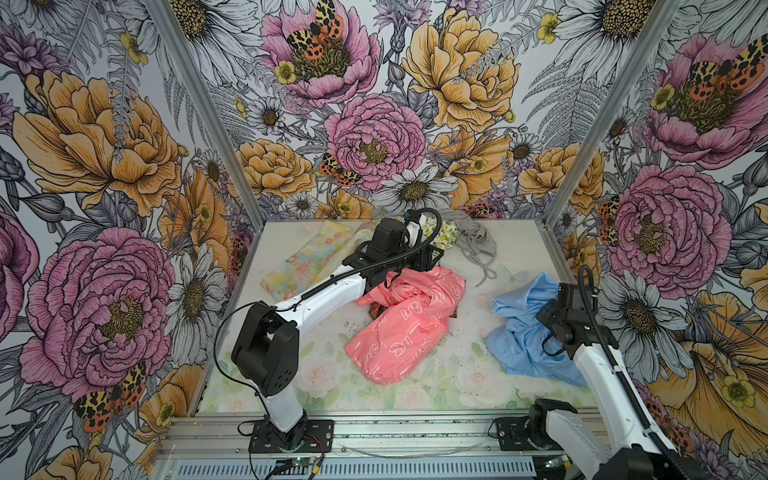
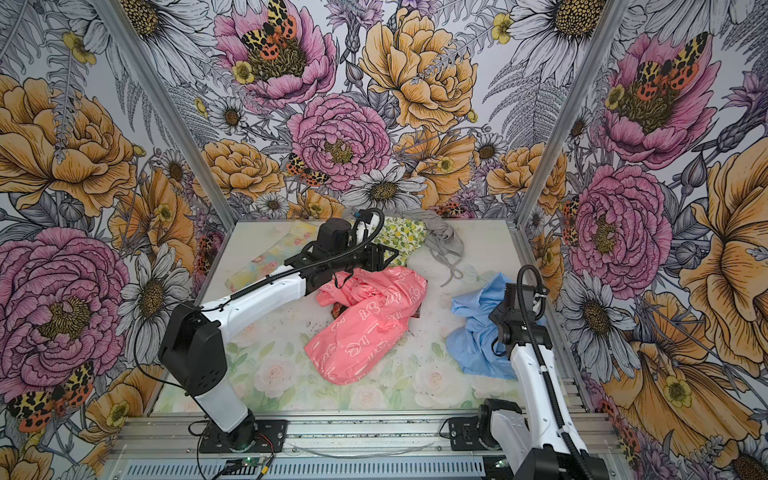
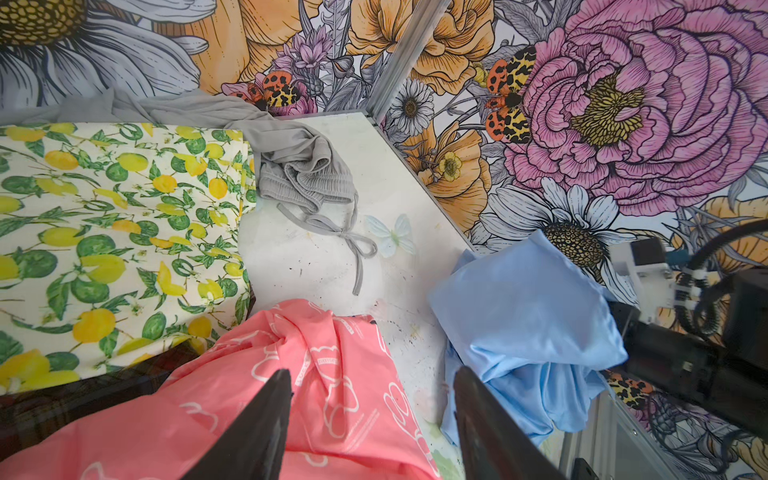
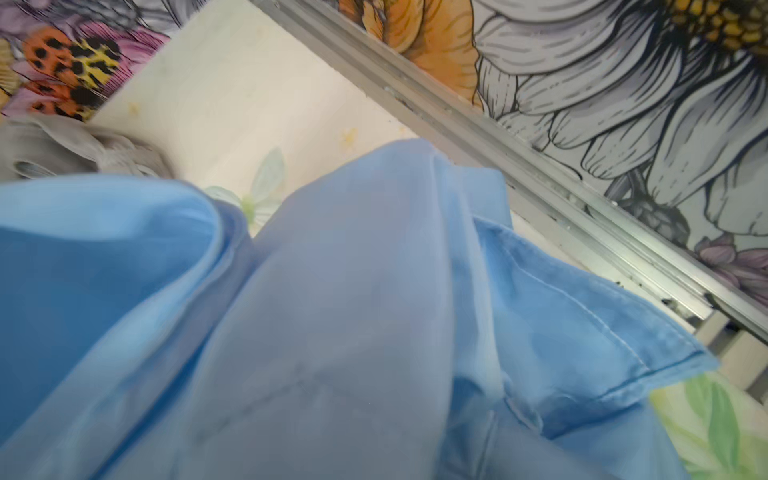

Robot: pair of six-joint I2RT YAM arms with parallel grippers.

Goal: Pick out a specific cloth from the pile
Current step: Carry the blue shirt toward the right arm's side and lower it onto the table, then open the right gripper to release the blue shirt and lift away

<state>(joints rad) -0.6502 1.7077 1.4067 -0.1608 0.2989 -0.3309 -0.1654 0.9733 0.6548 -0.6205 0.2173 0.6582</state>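
The cloth (image 1: 519, 332) (image 2: 473, 336) is a plain sky-blue garment lying crumpled on the right of the table, apart from the pile. My right gripper (image 1: 546, 322) (image 2: 498, 324) is sunk into its upper folds and shut on it. In the right wrist view the cloth (image 4: 332, 311) covers the jaws. The pile's coral-pink cloth (image 1: 407, 328) (image 2: 365, 324) lies in the middle. My left gripper (image 3: 374, 372) hangs open just above the coral-pink cloth (image 3: 332, 407), holding nothing. The blue cloth (image 3: 528, 316) lies beyond one finger.
A lemon-print cloth (image 2: 401, 237) (image 3: 116, 232) and a grey cloth with strings (image 1: 478, 239) (image 3: 307, 174) lie at the back. A pastel floral cloth (image 1: 307, 262) lies back left. Plaid fabric (image 1: 376, 309) peeks from under the pink. The metal wall frame (image 4: 540, 166) runs close beside the blue cloth.
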